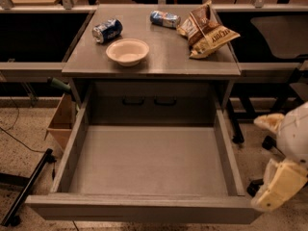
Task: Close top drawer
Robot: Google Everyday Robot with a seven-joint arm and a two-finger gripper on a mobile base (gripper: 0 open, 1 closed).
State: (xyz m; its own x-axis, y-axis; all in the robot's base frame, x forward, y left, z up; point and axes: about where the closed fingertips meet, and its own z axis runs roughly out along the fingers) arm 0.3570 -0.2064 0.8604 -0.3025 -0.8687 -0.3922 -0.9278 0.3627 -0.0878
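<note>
End effector (281,183) hanging low, wide open, just right of pulled-out top drawer (144,209) under cluttered desk (168,57).

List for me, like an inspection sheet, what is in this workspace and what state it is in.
Surface: grey table, with several things on its top.
Job's things: top drawer pulled far out; nothing seen inside it.
Clutter: white bowl, blue can on its side, second can on its side, snack bags; all on the tabletop.
Grippers: gripper low at the right, close to the drawer's front right corner; cannot tell whether it touches.
Cables: thin black cable on the floor at the left.
Surroundings: cardboard box left of the drawer; speckled floor.
</note>
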